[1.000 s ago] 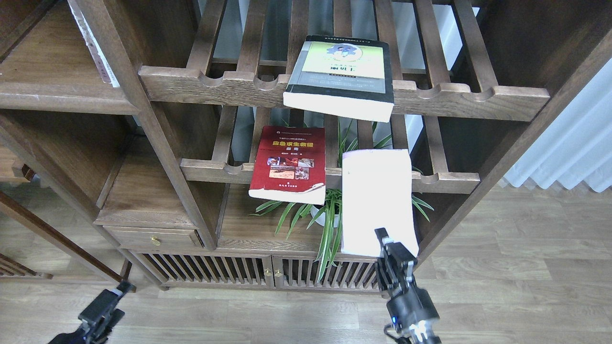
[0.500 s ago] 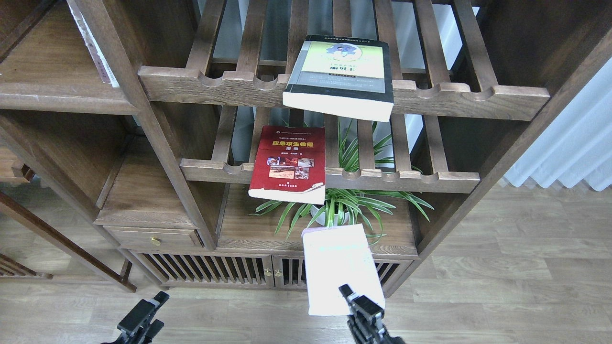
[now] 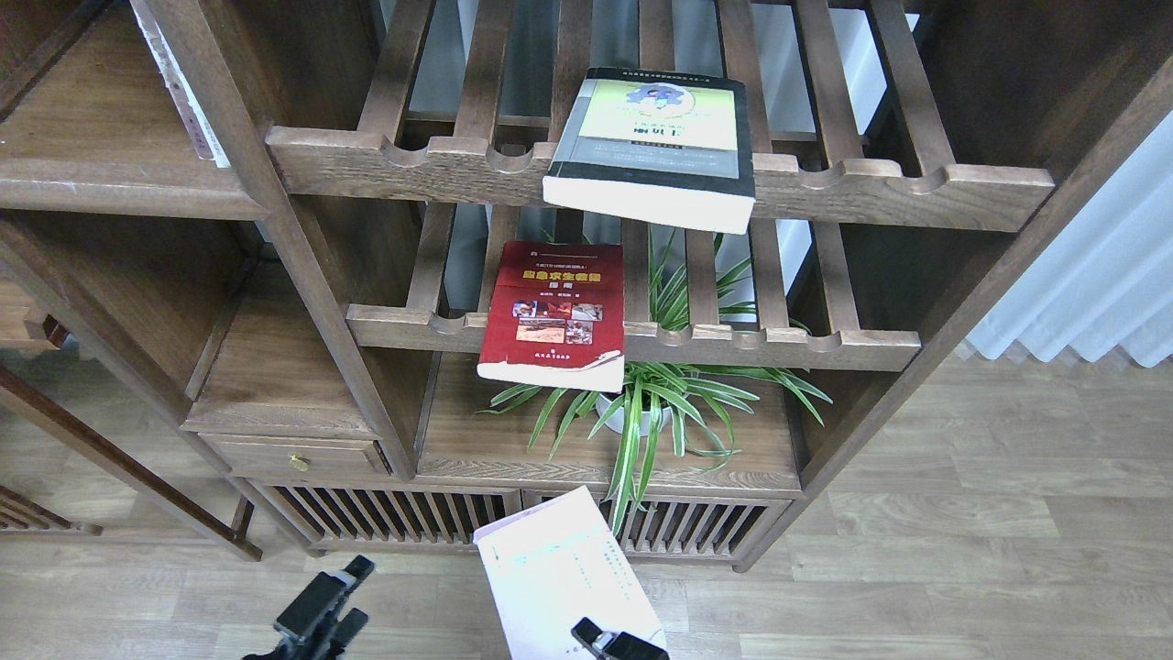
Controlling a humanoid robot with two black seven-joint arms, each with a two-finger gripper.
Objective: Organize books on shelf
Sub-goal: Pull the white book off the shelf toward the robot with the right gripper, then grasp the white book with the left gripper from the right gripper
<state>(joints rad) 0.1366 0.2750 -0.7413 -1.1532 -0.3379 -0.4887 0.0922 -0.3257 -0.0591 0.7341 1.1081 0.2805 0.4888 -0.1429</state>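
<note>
A: What changed?

B: The pale lilac book came off the slatted rack, down and left. Now it is low, in front of the cabinet doors. It can go to the flat shelf next, I think.

A: Which way does it point?

B: Its long side leans up and left.

A: The claws?

B: The right claw grips the book's bottom edge. The left claw is open and empty.

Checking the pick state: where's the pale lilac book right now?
In the head view, the pale lilac book is at bottom centre, off the racks, held at its lower edge by the right gripper, below the potted plant and in front of the slatted cabinet doors.
</note>
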